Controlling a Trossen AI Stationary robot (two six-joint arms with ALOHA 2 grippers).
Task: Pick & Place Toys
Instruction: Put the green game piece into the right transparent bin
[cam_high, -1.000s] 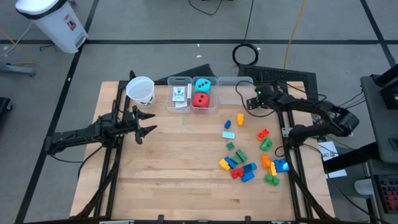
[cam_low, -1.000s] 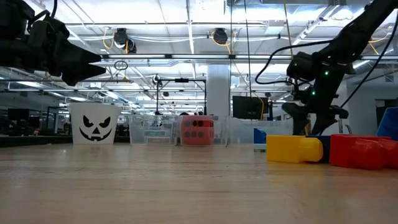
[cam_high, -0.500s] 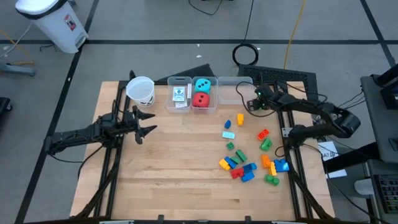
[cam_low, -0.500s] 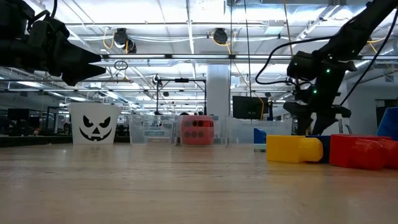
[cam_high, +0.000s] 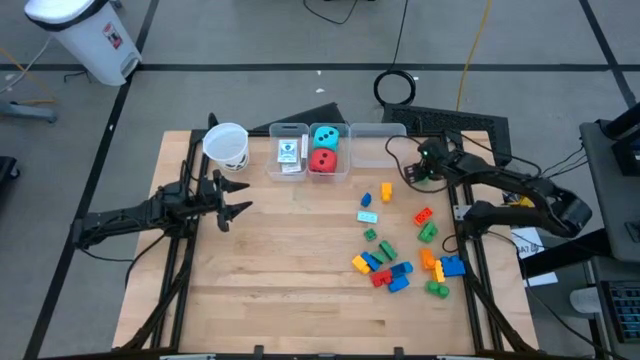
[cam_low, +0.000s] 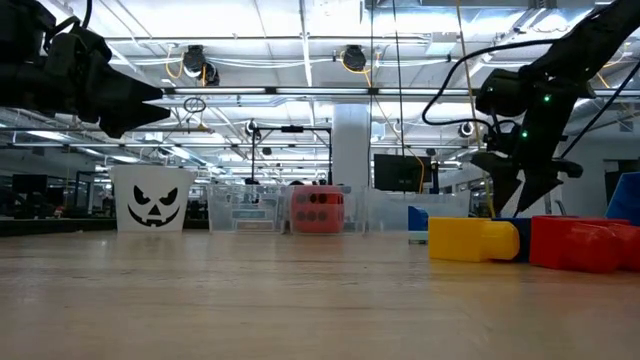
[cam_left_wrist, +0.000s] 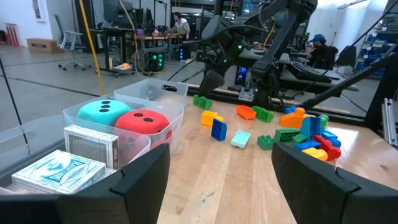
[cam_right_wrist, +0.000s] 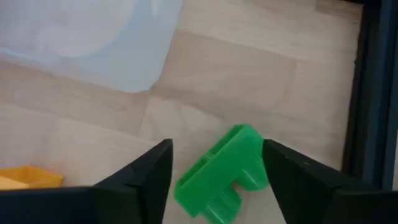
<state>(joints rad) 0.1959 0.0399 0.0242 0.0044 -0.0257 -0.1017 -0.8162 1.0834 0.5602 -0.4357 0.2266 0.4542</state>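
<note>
My left gripper (cam_high: 232, 211) waits spread open beside the white cup (cam_high: 226, 145). The card packs (cam_high: 288, 153) share one bin (cam_high: 288, 131), the teal die (cam_high: 324, 136) and red die (cam_high: 322, 160) the next. My right gripper (cam_right_wrist: 214, 180) straddles a green brick (cam_right_wrist: 222, 170), half hidden, fingers wide, touching nothing. The other bricks (cam_high: 391, 268) are scattered nearby.

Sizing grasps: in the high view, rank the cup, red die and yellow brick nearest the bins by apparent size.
1. Cup, clearly largest.
2. Red die.
3. Yellow brick, smallest.
The view looks down at a slant, so nearness matters, and the cup's rim stands higher.
</note>
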